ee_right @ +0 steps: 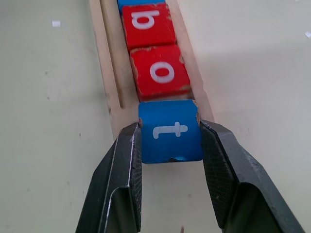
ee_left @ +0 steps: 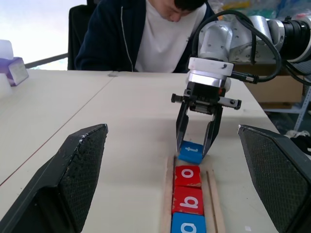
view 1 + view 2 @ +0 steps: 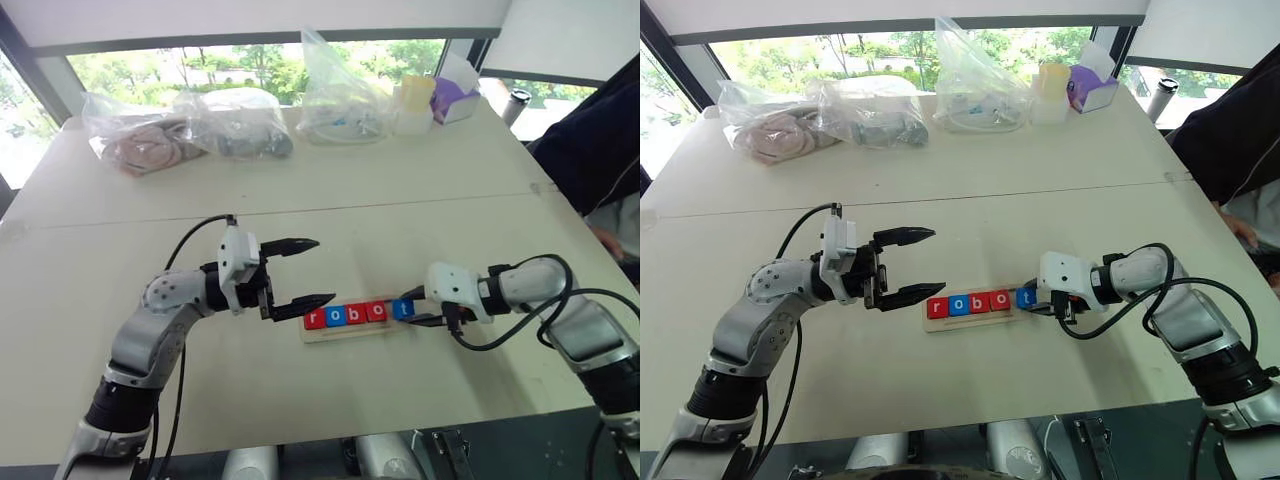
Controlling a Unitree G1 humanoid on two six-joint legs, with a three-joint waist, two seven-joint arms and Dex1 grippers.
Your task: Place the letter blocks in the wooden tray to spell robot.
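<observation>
The wooden tray (image 3: 345,331) held five letter blocks, reading r (image 3: 314,318), o (image 3: 335,316), b (image 3: 356,314), o (image 3: 377,311), t. At the tray's right end, the right pincer (image 1: 170,141) gripped the blue t block (image 1: 170,131). The left pincer (image 3: 305,272) stood wide at the tray's left end.

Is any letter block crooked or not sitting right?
Yes. The blue "t" block, pinched in the right gripper, sits at the end of the long pale wooden tray, slightly tilted and not lined up with the red "o" block beside it.
</observation>
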